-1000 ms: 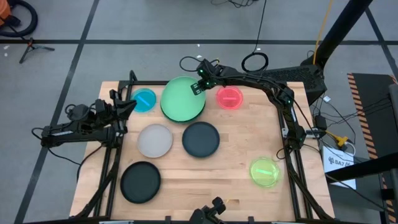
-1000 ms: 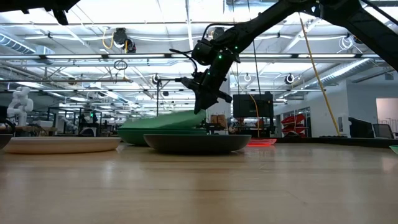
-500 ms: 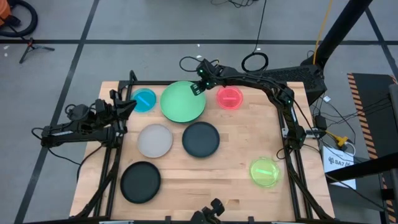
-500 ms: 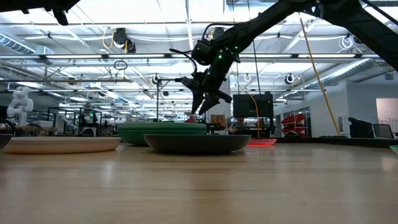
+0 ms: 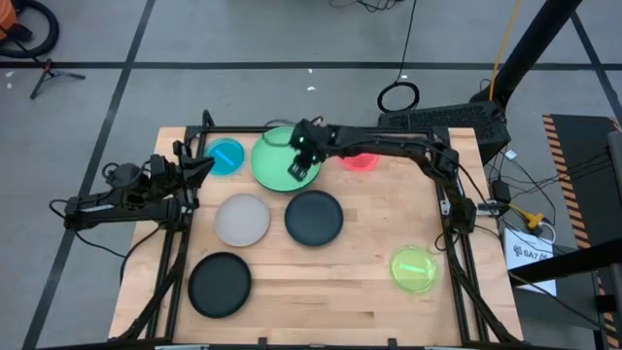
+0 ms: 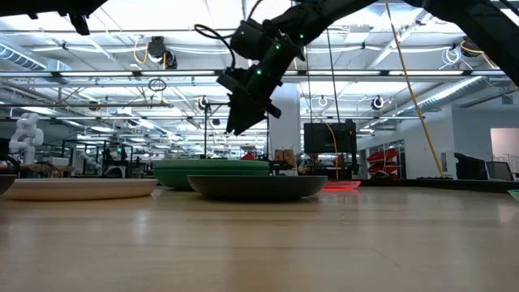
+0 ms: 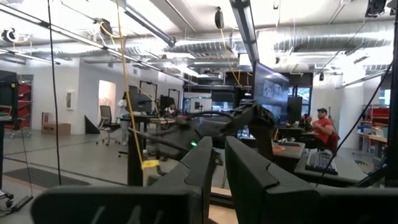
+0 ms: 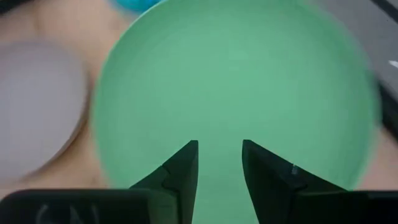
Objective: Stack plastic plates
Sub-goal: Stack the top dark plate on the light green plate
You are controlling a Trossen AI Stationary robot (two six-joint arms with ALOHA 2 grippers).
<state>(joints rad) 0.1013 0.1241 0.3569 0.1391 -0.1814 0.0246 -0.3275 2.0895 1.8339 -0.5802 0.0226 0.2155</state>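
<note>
The large mint green plate lies flat near the table's far edge and fills the right wrist view. My right gripper hangs open just above the plate's middle, its fingers pointing down and clear of it; the low view shows it well above the plate. Around it lie the blue plate, the pink plate half hidden under the right arm, the grey plate and a dark plate. My left gripper waits at the table's left edge, shut.
A black plate lies near the table's near-left corner and a yellow-green plate near the right edge. Bare wood shows between them. In the low view the dark plate stands in front of the green one.
My right gripper let go of the green plate's far-right rim. The raised rim dropped and the plate now lies flat. The gripper then rose and moved toward the near-left, over the plate's middle.
</note>
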